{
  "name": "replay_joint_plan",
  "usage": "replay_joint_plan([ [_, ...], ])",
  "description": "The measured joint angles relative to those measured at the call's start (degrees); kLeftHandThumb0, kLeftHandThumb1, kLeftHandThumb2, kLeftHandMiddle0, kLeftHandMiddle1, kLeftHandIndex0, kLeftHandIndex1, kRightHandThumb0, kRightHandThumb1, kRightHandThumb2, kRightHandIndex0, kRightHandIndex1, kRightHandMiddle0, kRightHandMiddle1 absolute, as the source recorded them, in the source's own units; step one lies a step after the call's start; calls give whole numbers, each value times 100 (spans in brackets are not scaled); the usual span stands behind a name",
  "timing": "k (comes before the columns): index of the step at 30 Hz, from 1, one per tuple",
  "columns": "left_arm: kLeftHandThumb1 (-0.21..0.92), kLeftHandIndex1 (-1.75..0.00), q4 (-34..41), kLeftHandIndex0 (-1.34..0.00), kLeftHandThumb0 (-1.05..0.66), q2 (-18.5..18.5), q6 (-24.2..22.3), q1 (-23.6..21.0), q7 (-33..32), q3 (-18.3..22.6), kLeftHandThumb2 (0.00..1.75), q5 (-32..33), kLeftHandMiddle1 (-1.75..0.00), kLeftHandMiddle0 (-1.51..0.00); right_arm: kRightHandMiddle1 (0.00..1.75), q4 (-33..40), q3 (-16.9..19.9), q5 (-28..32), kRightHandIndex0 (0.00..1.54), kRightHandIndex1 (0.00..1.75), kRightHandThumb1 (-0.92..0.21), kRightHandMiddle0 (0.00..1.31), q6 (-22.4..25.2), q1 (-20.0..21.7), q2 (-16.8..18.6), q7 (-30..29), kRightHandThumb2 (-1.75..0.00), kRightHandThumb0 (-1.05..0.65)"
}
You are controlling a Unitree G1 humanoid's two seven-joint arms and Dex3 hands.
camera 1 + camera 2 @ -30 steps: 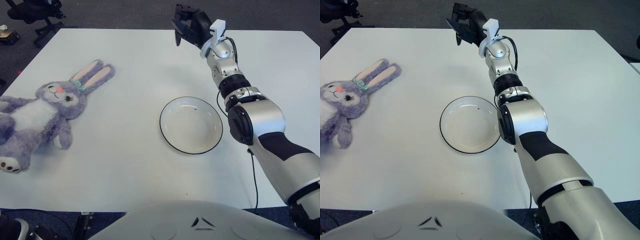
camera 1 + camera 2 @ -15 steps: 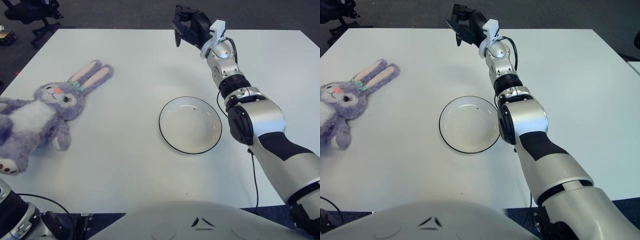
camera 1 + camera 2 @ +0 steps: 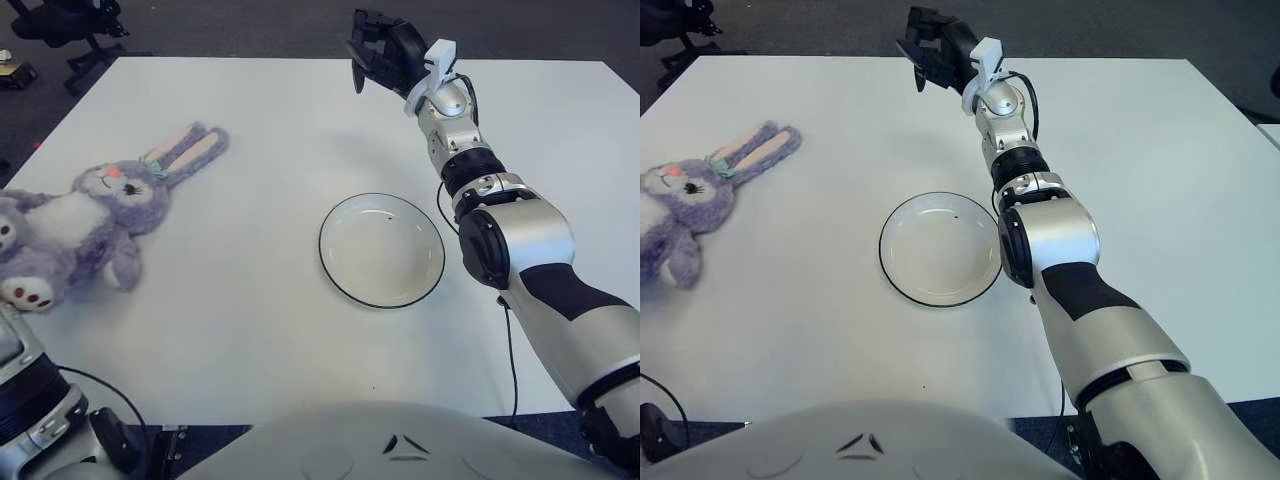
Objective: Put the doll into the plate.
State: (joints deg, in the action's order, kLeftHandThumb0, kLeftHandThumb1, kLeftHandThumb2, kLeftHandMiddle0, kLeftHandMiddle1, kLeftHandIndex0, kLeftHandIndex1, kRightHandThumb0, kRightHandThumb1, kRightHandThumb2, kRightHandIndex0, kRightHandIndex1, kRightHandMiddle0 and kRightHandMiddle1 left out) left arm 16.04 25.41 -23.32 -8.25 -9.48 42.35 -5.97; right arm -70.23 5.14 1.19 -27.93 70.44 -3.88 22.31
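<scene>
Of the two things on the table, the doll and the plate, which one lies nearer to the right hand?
The plate. It lies just to the left of the right arm, while the purple rabbit doll lies far off at the table's left edge.

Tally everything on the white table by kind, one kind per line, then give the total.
Plush bunny doll: 1
Plate: 1
Total: 2

The right hand is raised over the table's far edge and holds nothing. The left hand is out of view; only its arm shows at the lower left.
</scene>
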Motion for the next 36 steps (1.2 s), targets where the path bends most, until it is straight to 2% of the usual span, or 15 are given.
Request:
replay_joint_plan([
  [8, 75, -134, -316, -40, -1, 2, 105, -210, -151, -259, 57, -2, -155, -53, 175, -34, -2, -2, 88, 175, -92, 67, -2, 0, -4, 3, -35, -30],
  [36, 72, -133, -1004, -42, -1, 84, 337, -376, -283, -783, 61, -16, -153, -55, 175, -81, -13, -22, 87, 175, -92, 68, -2, 0, -62, 18, -33, -32],
])
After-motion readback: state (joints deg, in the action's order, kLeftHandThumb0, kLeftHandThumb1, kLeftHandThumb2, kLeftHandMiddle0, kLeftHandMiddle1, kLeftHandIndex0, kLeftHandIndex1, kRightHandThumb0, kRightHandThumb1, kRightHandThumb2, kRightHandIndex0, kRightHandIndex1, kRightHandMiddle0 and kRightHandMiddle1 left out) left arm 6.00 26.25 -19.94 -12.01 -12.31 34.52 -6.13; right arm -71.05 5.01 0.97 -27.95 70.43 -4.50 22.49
